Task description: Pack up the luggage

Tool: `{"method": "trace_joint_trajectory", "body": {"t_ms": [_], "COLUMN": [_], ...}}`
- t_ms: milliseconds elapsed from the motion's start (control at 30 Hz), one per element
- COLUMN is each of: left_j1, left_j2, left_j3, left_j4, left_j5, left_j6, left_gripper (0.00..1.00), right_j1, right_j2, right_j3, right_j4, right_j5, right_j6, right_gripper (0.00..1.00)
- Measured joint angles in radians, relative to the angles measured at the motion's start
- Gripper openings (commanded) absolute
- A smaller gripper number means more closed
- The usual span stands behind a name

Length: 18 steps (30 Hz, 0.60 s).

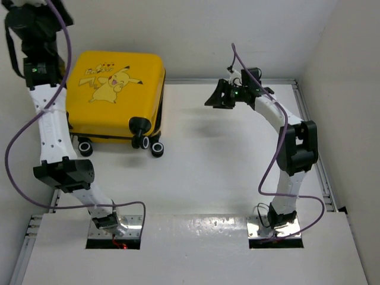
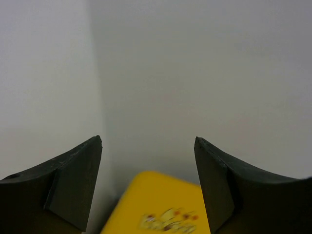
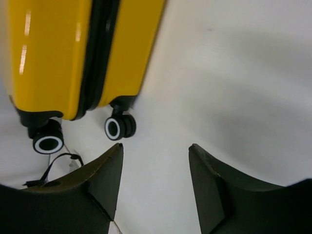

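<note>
- Lying closed on the white table point(image 1: 225, 166), the large yellow hard-shell suitcase with the Pikachu print point(image 1: 116, 98) sat below and just ahead of the left pincer point(image 2: 148, 141).
- That left pincer's jaws stood wide apart, holding nothing.
- The right pincer point(image 3: 156, 146) also gaped empty, with the suitcase's black wheels point(image 3: 119, 126) ahead to its left, well apart.

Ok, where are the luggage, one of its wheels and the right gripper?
luggage point(image 1: 113, 98): top external view, on the yellow printed shell.
wheel point(image 3: 113, 128): right wrist view, on the white-ringed hub.
right gripper point(image 3: 156, 146): right wrist view, midway between its fingertips.
</note>
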Motion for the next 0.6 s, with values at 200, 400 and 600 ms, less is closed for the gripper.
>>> {"method": "trace_joint_trajectory", "body": {"t_ms": [200, 400, 600], "left_j1": [0.229, 0.295, 0.276], "left_j2": [0.057, 0.259, 0.396], "left_j3": [-0.068, -0.113, -0.068], "left_j4": [-0.218, -0.391, -0.436], "left_j5": [-0.022, 0.045, 0.140], "left_j6": [0.082, 0.165, 0.211], "left_gripper": [0.75, 0.68, 0.61], "right_j1": [0.068, 0.157, 0.144], "right_j2": [0.029, 0.032, 0.032], "right_j3": [0.126, 0.146, 0.145], "right_j4": [-0.003, -0.044, -0.085], "right_j5": [-0.041, -0.042, -0.021], "right_j6": [-0.030, -0.111, -0.155], "right_gripper": [0.66, 0.68, 0.72]}}
